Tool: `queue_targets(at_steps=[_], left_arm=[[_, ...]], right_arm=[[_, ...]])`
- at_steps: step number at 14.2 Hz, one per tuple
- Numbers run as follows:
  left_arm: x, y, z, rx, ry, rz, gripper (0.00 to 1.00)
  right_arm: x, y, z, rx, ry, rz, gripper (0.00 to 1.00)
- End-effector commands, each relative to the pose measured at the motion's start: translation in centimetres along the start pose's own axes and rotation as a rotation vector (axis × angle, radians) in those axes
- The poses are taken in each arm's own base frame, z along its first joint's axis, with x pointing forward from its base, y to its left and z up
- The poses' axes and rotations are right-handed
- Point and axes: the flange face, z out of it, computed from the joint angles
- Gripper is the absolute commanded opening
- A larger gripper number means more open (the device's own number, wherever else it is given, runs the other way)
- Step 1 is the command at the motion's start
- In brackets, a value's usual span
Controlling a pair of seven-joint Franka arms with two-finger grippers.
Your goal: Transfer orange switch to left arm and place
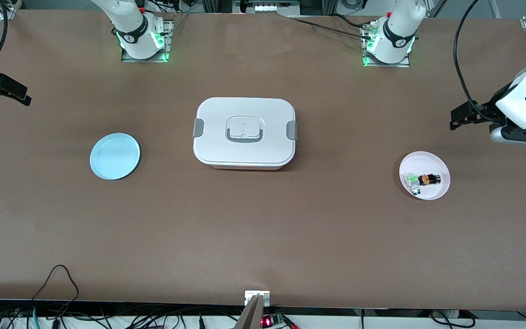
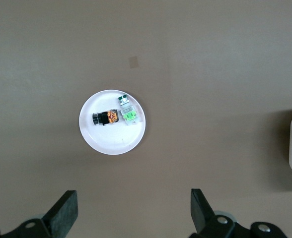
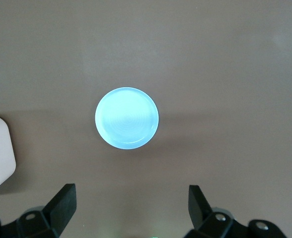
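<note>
Both claws spread wide, holding nothing, each waiting over a plate.
Orange switch (image 1: pixel 429 179) lies in pink plate (image 1: pixel 441 165), green-topped part (image 1: pixel 412 180) at its 9 o'clock; left claw (image 2: pixel 133 210) over pink plate, right claw (image 3: pixel 131 208) over blue plate (image 3: pixel 126 118); front view alone shows whole box (image 1: pixel 244 132).

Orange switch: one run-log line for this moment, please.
orange switch: on pink plate | left gripper: open, above | right gripper: open, over blue plate | box: between

both grippers (image 2: pixel 131 213) (image 3: pixel 131 210) aloft, jaws wide
</note>
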Motion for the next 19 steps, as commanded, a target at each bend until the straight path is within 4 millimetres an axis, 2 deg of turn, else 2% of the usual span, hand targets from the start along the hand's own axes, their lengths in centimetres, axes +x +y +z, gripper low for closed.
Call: queue_targets(at_steps=[1, 4, 10, 19], left_arm=[[-0.63, -1.15, -0.47, -0.02, 0.022, 0.052, 1.0], [-0.89, -0.72, -0.4, -0.021, 0.001, 0.065, 1.0], [-1.36, -1.28, -0.65, -0.015, 0.003, 0.087, 1.0], [-1.27, -1.07, -0.88, -0.01, 0.004, 0.09, 1.0]], right_arm=[[0.08, 0.02, -0.56, 0.009, -0.004, -0.007, 1.0], [0.08, 0.0, -0.56, 0.011, -0.004, -0.009, 1.0], [0.08, 0.1, -0.55, 0.01, -0.004, -0.007, 1.0], [0.06, 0.74, -0.5, 0.014, -0.006, 0.005, 1.0]])
